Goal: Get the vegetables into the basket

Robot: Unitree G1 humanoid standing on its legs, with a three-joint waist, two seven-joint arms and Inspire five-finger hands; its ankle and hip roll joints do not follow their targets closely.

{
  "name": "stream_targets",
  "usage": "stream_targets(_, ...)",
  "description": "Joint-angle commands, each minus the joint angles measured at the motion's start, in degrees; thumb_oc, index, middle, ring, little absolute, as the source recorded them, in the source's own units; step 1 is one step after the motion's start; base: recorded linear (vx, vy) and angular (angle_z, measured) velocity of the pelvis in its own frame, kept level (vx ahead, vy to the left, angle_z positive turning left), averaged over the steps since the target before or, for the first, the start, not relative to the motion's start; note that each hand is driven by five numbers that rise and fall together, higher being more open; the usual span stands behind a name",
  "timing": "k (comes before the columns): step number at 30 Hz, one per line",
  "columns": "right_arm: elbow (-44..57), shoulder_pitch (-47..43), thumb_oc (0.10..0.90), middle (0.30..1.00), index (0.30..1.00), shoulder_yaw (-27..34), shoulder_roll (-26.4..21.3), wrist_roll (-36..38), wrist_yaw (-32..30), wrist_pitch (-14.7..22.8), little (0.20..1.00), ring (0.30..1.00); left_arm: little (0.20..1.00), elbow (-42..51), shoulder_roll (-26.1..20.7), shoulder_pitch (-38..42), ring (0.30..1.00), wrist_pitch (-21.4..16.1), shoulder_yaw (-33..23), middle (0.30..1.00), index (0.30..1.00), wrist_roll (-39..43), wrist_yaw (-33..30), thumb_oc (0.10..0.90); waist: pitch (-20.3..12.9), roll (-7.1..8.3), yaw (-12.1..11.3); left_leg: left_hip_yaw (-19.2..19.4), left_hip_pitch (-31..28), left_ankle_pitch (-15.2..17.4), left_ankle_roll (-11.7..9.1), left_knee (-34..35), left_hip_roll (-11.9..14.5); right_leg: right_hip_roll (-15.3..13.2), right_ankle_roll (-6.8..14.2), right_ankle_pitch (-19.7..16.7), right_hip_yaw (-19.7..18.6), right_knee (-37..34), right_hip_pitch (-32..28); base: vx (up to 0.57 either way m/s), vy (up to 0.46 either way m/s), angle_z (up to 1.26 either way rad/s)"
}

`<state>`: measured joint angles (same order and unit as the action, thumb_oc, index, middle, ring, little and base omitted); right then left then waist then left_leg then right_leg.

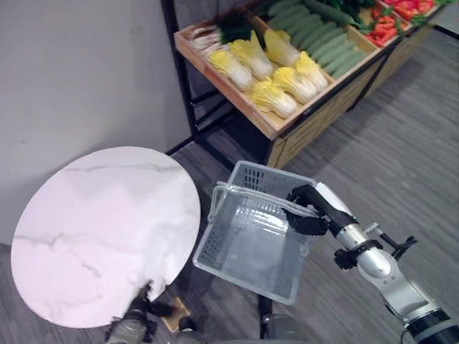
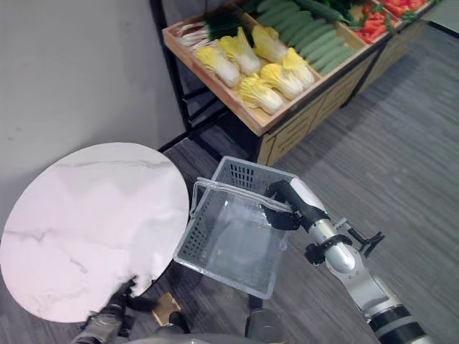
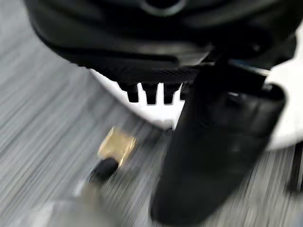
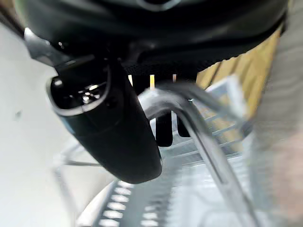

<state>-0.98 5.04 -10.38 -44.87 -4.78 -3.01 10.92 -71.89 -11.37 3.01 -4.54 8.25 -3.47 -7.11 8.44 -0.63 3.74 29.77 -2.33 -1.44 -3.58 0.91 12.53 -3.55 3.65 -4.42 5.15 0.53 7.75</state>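
Grey wood-grain floor (image 1: 401, 165). A pale, perforated plastic basket (image 1: 251, 240) with wire handles is held at centre, its handle clamped in the curled right hand (image 1: 310, 211). Vegetables (image 1: 276, 72), yellow-leafed cabbages and smooth green cucumbers, lie in a slanted wooden crate (image 1: 269, 125) at 12 o'clock. A round white marble table (image 1: 100, 229) lies at 9 o'clock. The left hand (image 1: 136, 309) is seen at 7 o'clock, beside the tabletop's edge, fingers relaxed.

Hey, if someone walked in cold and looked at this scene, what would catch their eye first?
Probably the grey plastic basket, empty and carried by its handles in the right hand just right of the round white marble table. Next, the wooden produce stand behind it, with yellow cabbages beside green cucumbers.
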Motion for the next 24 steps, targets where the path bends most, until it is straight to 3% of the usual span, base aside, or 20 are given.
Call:
stream_targets(1,9.3,-5.0,0.400,0.300,0.300,8.4,1.2,0.3,-6.8,6.3,0.300,0.300,1.000,-3.6,-4.4,-0.2,1.000,0.0,0.4,1.000,1.000,-0.5,-1.4,0.900,-1.1,2.49,0.3,-2.1,2.3,2.0,-0.4,-1.9,-4.4,-7.8,7.9,-0.8,2.0,-1.9,-4.7,0.00,-0.191,-0.05)
stream_targets(4,9.8,-2.3,0.400,0.300,0.300,10.8,1.0,-1.0,-8.0,6.5,0.300,0.300,1.000,-3.5,-3.3,-0.3,1.000,-0.4,0.5,1.000,1.000,-0.1,-1.8,0.900,-1.3,1.18,1.4,-0.9,0.9,-0.7,-2.1,0.1,-2.9,-5.9,7.1,-0.3,1.0,-3.8,-5.5,0.00,-0.252,-0.23)
stream_targets(7,11.5,1.9,0.400,0.300,0.300,14.5,-0.4,-2.5,-9.2,7.2,0.300,0.300,1.000,-2.9,-1.7,-0.5,1.000,-0.7,0.9,1.000,1.000,-0.6,-2.6,0.900,-0.3,-0.94,2.7,-0.5,0.7,-4.9,-5.7,-0.8,2.0,-1.5,4.2,2.2,-0.1,-4.3,-6.7,0.02,-0.465,-0.26)
stream_targets(11,11.3,3.1,0.400,0.300,0.300,15.5,-1.3,-2.3,-9.4,7.5,0.300,0.300,1.000,-2.1,-1.5,-0.5,1.000,-0.9,1.3,1.000,1.000,-0.4,-2.7,0.900,0.8,-1.21,2.8,-2.8,1.7,-4.8,-6.8,-5.9,3.8,-0.1,2.6,3.1,-0.9,-4.3,-8.0,0.01,-0.203,-0.30)
stream_targets(12,10.8,2.8,0.400,0.300,0.300,15.4,-1.6,-2.1,-9.3,7.6,0.300,0.300,1.000,-1.8,-1.5,-0.6,1.000,-1.2,1.2,1.000,1.000,0.3,-2.8,0.900,1.4,-1.09,2.2,-5.8,2.9,-6.1,-5.9,-7.5,3.1,0.3,1.8,2.4,-1.6,-4.1,-7.5,-0.04,-0.144,-0.19)
stream_targets(13,10.8,2.7,0.400,0.300,0.300,15.3,-1.6,-2.1,-9.3,7.6,0.300,0.300,1.000,-1.8,-1.5,-0.6,1.000,-1.2,1.1,1.000,1.000,0.3,-2.8,0.900,1.4,-1.11,2.3,-5.9,3.0,-6.0,-5.9,-7.6,3.1,0.4,1.8,2.4,-1.6,-4.1,-7.5,-0.05,-0.039,-0.20)
stream_targets(14,9.9,2.2,0.400,0.300,0.300,14.7,-2.2,-1.9,-9.6,7.8,0.300,0.300,1.000,-1.0,-1.2,-1.1,1.000,-1.9,1.1,1.000,1.000,1.8,-3.0,0.900,1.9,-1.07,0.9,-14.9,4.8,-5.1,-4.6,-7.2,-0.6,0.3,1.8,2.3,-3.3,-4.1,-7.2,0.02,0.010,-0.38)
stream_targets(16,9.1,1.2,0.400,0.300,0.300,13.9,-2.7,-1.6,-9.4,8.1,0.300,0.300,1.000,-0.6,-1.5,-1.5,1.000,-2.5,1.3,1.000,1.000,2.6,-3.0,0.900,1.6,-0.75,0.1,-22.3,6.5,-3.2,-3.1,-4.8,-3.4,0.1,1.9,2.1,-5.4,-3.5,-6.2,0.08,0.032,-0.60)
stream_targets(17,8.2,0.2,0.400,0.300,0.300,13.1,-3.0,-0.9,-9.2,8.5,0.300,0.300,1.000,-0.4,-1.9,-1.6,1.000,-2.8,1.6,1.000,1.000,3.4,-2.7,0.900,1.1,-0.63,-0.3,-26.5,8.1,-4.3,-3.0,-2.4,-3.7,0.0,2.1,1.8,-7.3,-3.0,-5.2,0.08,0.039,-0.61)
stream_targets(22,7.2,-1.4,0.400,0.300,0.300,11.5,-3.8,-1.1,-8.6,8.4,0.300,0.300,1.000,-0.4,-2.6,-1.4,1.000,-2.9,1.5,1.000,1.000,4.0,-3.0,0.900,1.0,-0.92,-1.1,-31.1,8.8,-4.8,-2.9,-0.4,-5.1,0.4,2.5,1.6,-9.5,-2.5,-4.5,0.05,0.089,-0.46)
stream_targets(24,7.1,-1.2,0.400,0.300,0.300,11.4,-3.4,-1.2,-8.1,7.7,0.300,0.300,1.000,-0.9,-2.7,-1.1,1.000,-2.7,1.6,1.000,1.000,3.9,-2.7,0.900,0.8,-0.95,-0.6,-28.7,7.4,-4.2,-2.5,0.4,-5.5,-0.3,3.1,1.5,-10.6,-2.4,-4.5,0.06,0.280,-0.66)
